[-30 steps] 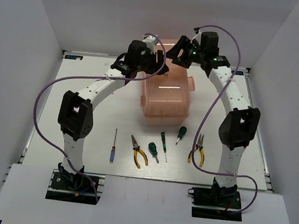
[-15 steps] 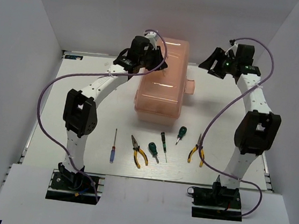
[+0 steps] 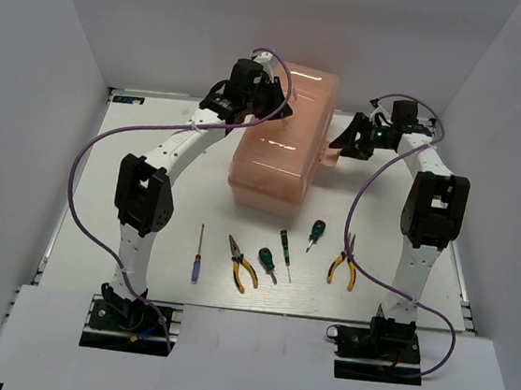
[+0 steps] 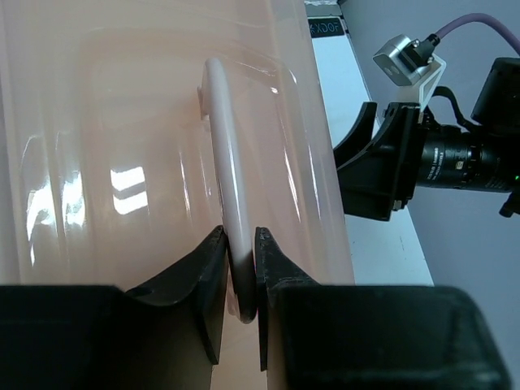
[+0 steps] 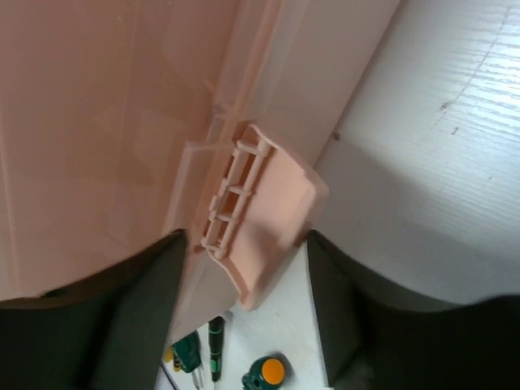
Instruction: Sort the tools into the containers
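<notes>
- The fingers of the left gripper (image 4: pixel 237 272) are clenched on the lid handle (image 4: pixel 227 162) of the toolbox (image 3: pixel 280 150), one finger pressed to each side of the pale bar near its close end.
- The fingers of the right gripper (image 5: pixel 244 244) stand released and wide apart, one on each side of the side latch (image 5: pixel 260 203). Whether either finger touches the latch cannot be told.
- The salmon-pink translucent toolbox is at the far middle of the table (image 3: pixel 183 214), lid shut, its long side running slantwise from far right to near left. The pictures do not show whether its base rests flat on the table.
- In the top view the left gripper is over the far left part of the lid. The right gripper is just beside the box's right wall, where the latch sticks out.
- All six tools lie loose in a row on the table, near of the toolbox and apart from it.
- From left to right they are the purple screwdriver (image 3: pixel 197 256), the left pliers (image 3: pixel 242 264), the near stubby screwdriver (image 3: pixel 267 262), the black-green screwdriver (image 3: pixel 285 252), the far stubby screwdriver (image 3: pixel 317 232) and the right pliers (image 3: pixel 344 263).
- The right pliers lie just beside the right arm's upright link, where a purple cable (image 3: pixel 357 215) hangs down.
</notes>
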Available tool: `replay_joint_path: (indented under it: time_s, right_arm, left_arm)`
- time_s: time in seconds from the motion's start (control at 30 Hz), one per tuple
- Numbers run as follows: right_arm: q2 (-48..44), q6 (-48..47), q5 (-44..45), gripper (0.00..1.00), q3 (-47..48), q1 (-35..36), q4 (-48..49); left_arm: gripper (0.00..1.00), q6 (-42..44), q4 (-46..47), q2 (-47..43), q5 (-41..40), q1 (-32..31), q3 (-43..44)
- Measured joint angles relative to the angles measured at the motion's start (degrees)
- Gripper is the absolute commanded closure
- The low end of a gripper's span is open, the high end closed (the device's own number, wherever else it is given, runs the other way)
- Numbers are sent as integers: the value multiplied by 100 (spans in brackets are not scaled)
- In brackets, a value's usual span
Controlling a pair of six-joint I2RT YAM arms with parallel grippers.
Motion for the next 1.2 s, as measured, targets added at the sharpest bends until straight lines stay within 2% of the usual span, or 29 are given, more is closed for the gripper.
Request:
replay_joint_path:
  time_s: [0.03,0.07,0.13,0.17,0.5,0.73,0.9,1.0,1.03,1.1,1.13,1.2]
  right_arm:
    - [2,-22,-22,66,-13,0,9]
    - [2,-46,-7,80,-37,-4,31]
    - [11,28,-144,96,-105,-68,83]
    - [13,103,-140,98,-142,-83,92]
    - [26,321,-186,100,-262,-227,127]
    - [133,170,286,100,208,-437,-72]
    - [164,-61,595,100,450,-533,-201]
    - [188,-205,704,100,586,-562,-282]
    - [203,-243,715,100,625,-564,-313]
    - [227,-289,691,100,660,-562,-361]
    - [238,-319,680,100,682,-564,-367]
    - [249,-363,673,100,688,-564,-376]
  left_arm:
    - [100,-31,0,0,0,0,0]
    - [100,-52,4,0,0,2,0]
    - [100,-105,4,0,-2,7,0]
    - [100,-125,0,0,-4,7,0]
    - [100,-321,-422,85,-2,144,483]
    - [100,-289,-813,-168,-457,621,758]
    - [100,-11,-1331,-938,-955,984,109]
    - [100,186,-1753,-1530,-1342,1163,-643]
    - [96,229,-1908,-1674,-1434,1198,-859]
    - [81,232,-2068,-1902,-1530,1250,-1215]
    - [64,227,-2072,-1998,-1537,1272,-1366]
    - [45,330,-2098,-2142,-1770,1292,-1558]
